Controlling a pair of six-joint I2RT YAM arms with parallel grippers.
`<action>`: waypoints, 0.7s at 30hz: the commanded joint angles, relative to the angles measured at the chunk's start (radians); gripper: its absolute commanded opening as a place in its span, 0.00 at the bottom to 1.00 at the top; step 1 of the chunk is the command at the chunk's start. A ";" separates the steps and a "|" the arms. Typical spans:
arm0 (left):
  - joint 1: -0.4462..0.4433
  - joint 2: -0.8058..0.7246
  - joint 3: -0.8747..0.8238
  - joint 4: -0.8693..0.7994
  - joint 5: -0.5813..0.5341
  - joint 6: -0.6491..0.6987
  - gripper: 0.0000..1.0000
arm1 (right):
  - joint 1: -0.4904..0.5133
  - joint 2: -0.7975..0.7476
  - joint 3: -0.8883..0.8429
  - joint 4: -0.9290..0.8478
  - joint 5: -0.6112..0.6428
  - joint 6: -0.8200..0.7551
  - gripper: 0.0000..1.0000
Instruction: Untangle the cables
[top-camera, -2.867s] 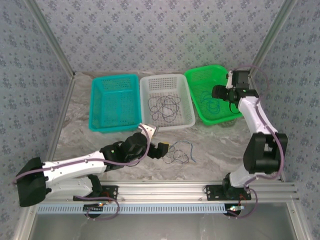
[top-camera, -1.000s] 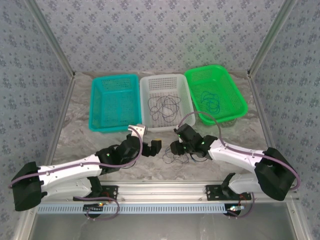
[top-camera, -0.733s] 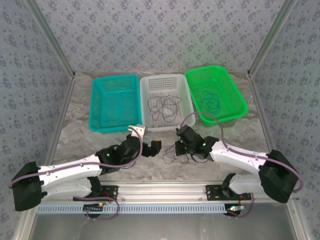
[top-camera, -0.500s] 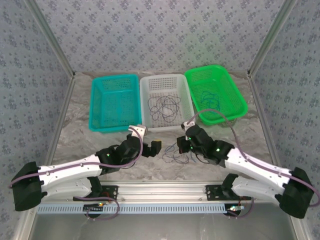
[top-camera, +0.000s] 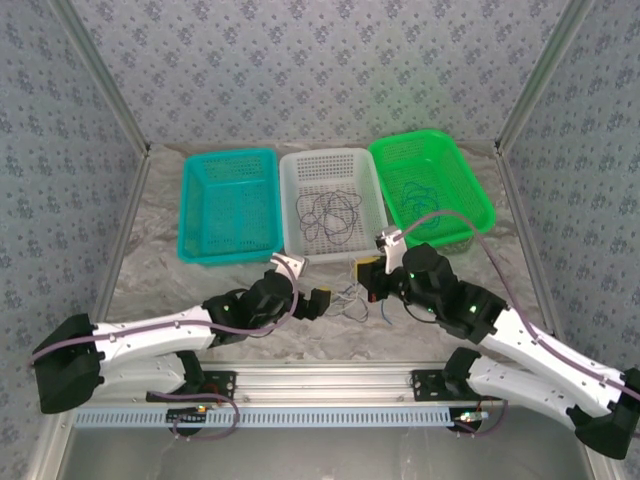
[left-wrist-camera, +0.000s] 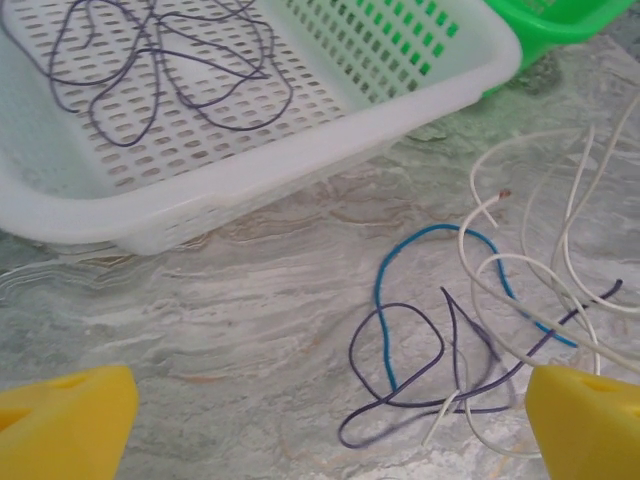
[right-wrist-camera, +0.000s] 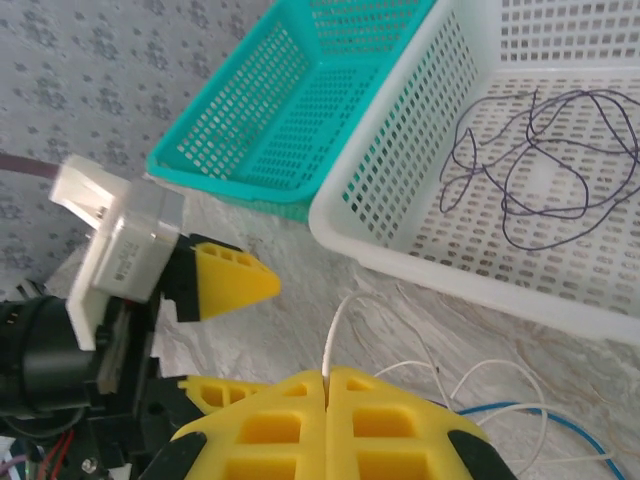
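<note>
Near edge first. The loose tangle (left-wrist-camera: 470, 310) of cables lies on the bare table (top-camera: 160, 270), just in front of the baskets. In it the white cable (right-wrist-camera: 330, 340), a blue cable (left-wrist-camera: 380, 290) and a purple cable (left-wrist-camera: 352, 350) cross one another. The white strands run over the blue arc and over the purple loop.

Your left hand (left-wrist-camera: 320, 425) hangs low beside the tangle. Its fingers are spread as wide as they go and there is nothing between them. My read is that it waits there as the free hand, placed to pin or take a second strand once the first is drawn taut.

Your right hand (right-wrist-camera: 327, 385) is clamped fully closed on the white cable. The strand comes out of the seam between the two yellow fingers and curves down to the heap. A pinch on one strand like this probably serves to draw that colour out of the loops without lifting the rest.

Farther back three baskets stand in a row, side by side. I can make out no cable in the teal basket (top-camera: 225, 250). The white basket (top-camera: 335, 255) holds purple curls (top-camera: 328, 212), and the green basket (top-camera: 480, 210) holds dark bluish curls (top-camera: 420, 203). It looks like a sort by colour, so the white strand is likely bound for the teal one.
</note>
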 joint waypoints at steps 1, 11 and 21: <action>0.005 0.001 0.035 0.087 0.047 0.038 0.99 | 0.006 -0.013 0.024 -0.027 -0.014 -0.008 0.00; 0.005 -0.095 -0.029 0.138 0.012 0.041 0.99 | 0.005 0.003 0.005 -0.057 0.053 0.041 0.00; 0.002 -0.174 -0.119 0.350 0.208 0.113 0.99 | 0.001 0.015 -0.056 0.077 0.043 0.150 0.00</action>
